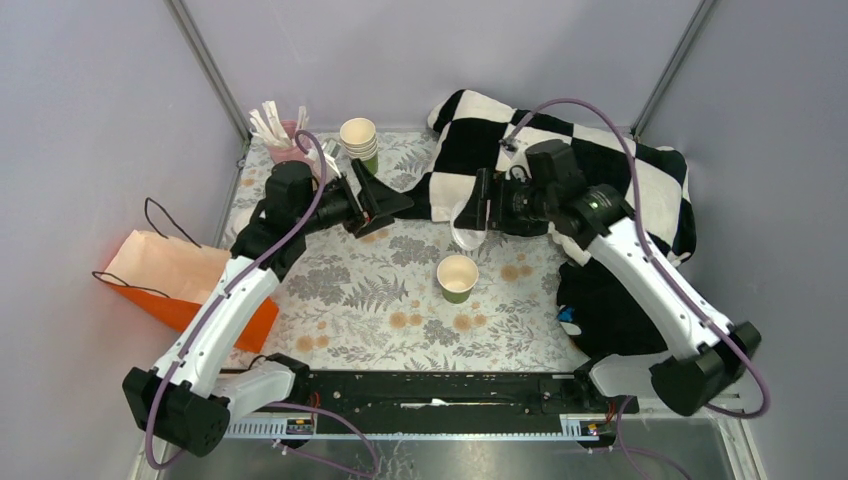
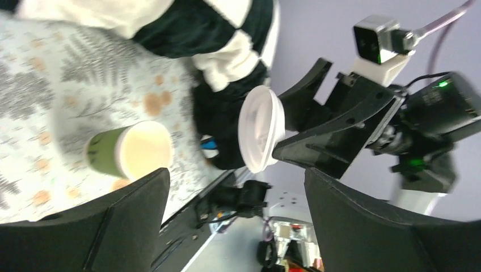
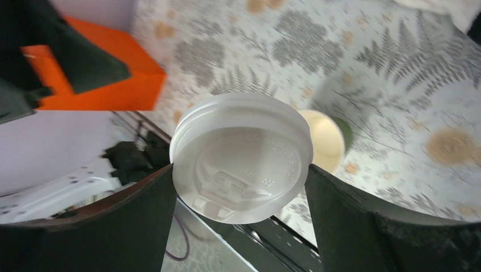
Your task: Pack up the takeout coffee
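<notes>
Right end effector (image 3: 237, 177) grips white lid (image 3: 241, 153), embossed lettering unreadable.

Embossed lettering on the white lid (image 3: 241, 158) — too blurred to read.

A fern-print cloth covers the desk (image 1: 350, 300). An orange paper bag with black cord handles (image 1: 180, 285) lies at its left edge. At the far edge, a stack of cream-rimmed green paper cups (image 1: 359, 140) stands near a pink holder of white sticks (image 1: 283, 135). A black-and-white checkered fabric (image 1: 640, 180) is heaped far right.
</notes>
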You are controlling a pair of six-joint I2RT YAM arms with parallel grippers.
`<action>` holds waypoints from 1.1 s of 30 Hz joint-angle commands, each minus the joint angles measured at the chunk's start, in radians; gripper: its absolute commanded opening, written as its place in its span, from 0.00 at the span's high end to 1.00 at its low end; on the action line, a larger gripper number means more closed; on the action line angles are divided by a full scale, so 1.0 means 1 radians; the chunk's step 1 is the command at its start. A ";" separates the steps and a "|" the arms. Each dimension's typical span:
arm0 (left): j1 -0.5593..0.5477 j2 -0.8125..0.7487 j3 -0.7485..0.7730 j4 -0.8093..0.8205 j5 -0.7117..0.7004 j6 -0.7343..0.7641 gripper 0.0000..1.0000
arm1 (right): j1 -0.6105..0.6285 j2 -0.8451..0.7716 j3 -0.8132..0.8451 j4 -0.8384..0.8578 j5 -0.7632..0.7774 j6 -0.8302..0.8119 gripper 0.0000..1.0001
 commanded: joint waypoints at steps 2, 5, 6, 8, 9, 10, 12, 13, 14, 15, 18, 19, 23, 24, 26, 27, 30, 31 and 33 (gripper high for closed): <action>-0.001 0.020 0.037 -0.247 -0.090 0.226 0.08 | 0.079 0.151 0.138 -0.285 0.212 -0.149 0.14; -0.001 0.046 0.006 -0.247 -0.087 0.265 0.07 | 0.150 0.282 0.239 -0.396 0.346 -0.179 0.13; -0.001 0.053 -0.007 -0.247 -0.091 0.278 0.07 | 0.170 0.325 0.271 -0.435 0.369 -0.189 0.13; -0.001 0.066 -0.038 -0.232 -0.099 0.297 0.07 | 0.213 0.400 0.325 -0.499 0.432 -0.200 0.12; -0.001 0.073 -0.055 -0.223 -0.102 0.305 0.07 | 0.235 0.426 0.339 -0.518 0.450 -0.203 0.12; -0.001 0.078 -0.066 -0.216 -0.112 0.314 0.07 | 0.251 0.447 0.347 -0.531 0.464 -0.205 0.12; 0.001 0.092 -0.079 -0.219 -0.133 0.340 0.08 | 0.271 0.472 0.348 -0.542 0.485 -0.200 0.12; 0.001 0.097 -0.081 -0.226 -0.143 0.351 0.08 | 0.278 0.481 0.344 -0.545 0.491 -0.198 0.11; 0.000 0.101 -0.085 -0.232 -0.153 0.361 0.07 | 0.287 0.489 0.343 -0.551 0.499 -0.196 0.11; 0.001 0.103 -0.088 -0.231 -0.157 0.368 0.07 | 0.296 0.499 0.345 -0.558 0.507 -0.194 0.11; 0.007 0.113 -0.097 -0.237 -0.154 0.394 0.07 | 0.323 0.526 0.365 -0.576 0.518 -0.190 0.11; 0.010 0.117 -0.099 -0.238 -0.150 0.401 0.07 | 0.328 0.533 0.368 -0.577 0.519 -0.186 0.10; 0.017 0.114 -0.108 -0.237 -0.148 0.417 0.07 | 0.343 0.546 0.359 -0.569 0.537 -0.183 0.09; 0.018 0.115 -0.110 -0.237 -0.147 0.419 0.07 | 0.344 0.550 0.356 -0.563 0.535 -0.184 0.08; 0.020 0.114 -0.113 -0.237 -0.143 0.425 0.07 | 0.344 0.561 0.358 -0.553 0.534 -0.180 0.08; 0.022 0.113 -0.114 -0.240 -0.141 0.428 0.07 | 0.345 0.565 0.362 -0.551 0.537 -0.181 0.08; 0.028 0.114 -0.110 -0.250 -0.140 0.437 0.07 | 0.344 0.581 0.389 -0.553 0.561 -0.184 0.07; 0.031 0.115 -0.107 -0.254 -0.139 0.441 0.07 | 0.344 0.584 0.398 -0.560 0.572 -0.181 0.07; 0.036 0.118 -0.105 -0.263 -0.134 0.450 0.07 | 0.345 0.572 0.400 -0.557 0.585 -0.177 0.07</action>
